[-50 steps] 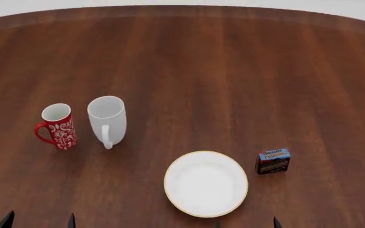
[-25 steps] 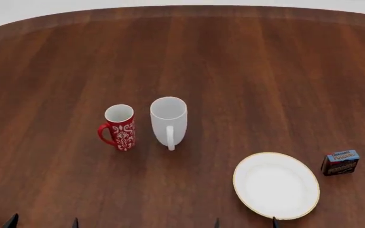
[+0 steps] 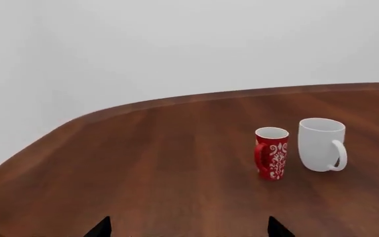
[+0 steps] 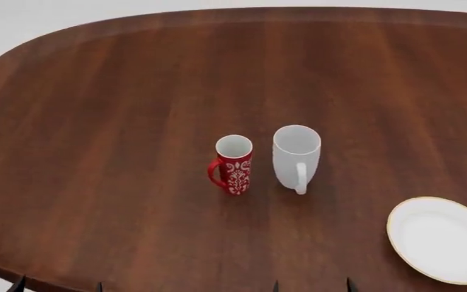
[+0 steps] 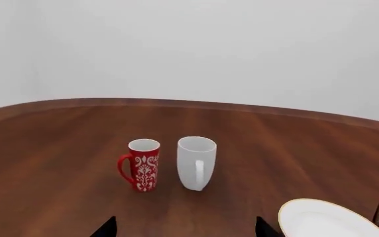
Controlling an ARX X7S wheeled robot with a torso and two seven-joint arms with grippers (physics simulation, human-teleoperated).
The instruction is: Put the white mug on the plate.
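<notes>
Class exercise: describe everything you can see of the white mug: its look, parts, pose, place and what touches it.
The white mug is tall, plain and glossy, looking ceramic, with a flared rim and a white loop handle turned toward the robot. It stands upright, and what shows of its inside looks empty, on the brown wooden table. The red mug stands beside it, apart; the plate lies nearer the robot's right. Only the table touches it; neither gripper is near.
</notes>
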